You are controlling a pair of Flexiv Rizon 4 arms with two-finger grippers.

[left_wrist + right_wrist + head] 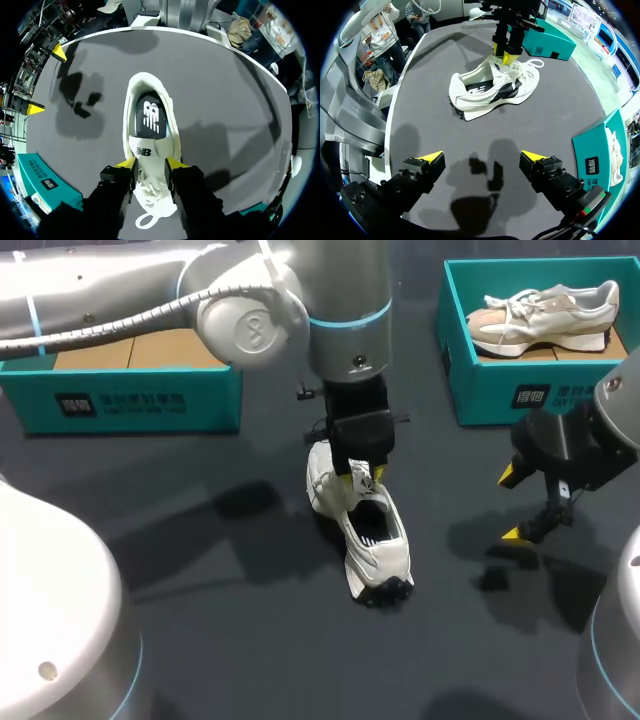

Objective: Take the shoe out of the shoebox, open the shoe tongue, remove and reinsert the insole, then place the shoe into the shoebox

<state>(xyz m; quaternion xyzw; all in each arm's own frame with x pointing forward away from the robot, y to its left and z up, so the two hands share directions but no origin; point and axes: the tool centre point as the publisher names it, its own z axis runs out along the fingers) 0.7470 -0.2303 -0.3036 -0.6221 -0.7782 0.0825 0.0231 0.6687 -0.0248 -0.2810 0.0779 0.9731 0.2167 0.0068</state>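
Note:
A white sneaker (365, 530) lies on the dark table, toe toward my left arm, its black insole (150, 114) showing inside. My left gripper (360, 478) comes down onto the shoe from above. In the left wrist view that gripper (151, 164) has its yellow tips pressed on both sides of the white tongue (144, 150), above the laces. The right wrist view shows the sneaker (492, 90) side-on, some way ahead of my right gripper (485, 160), which stands wide open and empty. In the head view the right gripper (512, 505) hovers to the shoe's right. A teal shoebox (130, 395) stands at the back left.
A second teal shoebox (480, 390) at the back right holds a beige sneaker (545, 315); in the right wrist view this box (597, 155) stands close beside my right gripper. Bare dark table lies in front of the shoe and between the two boxes.

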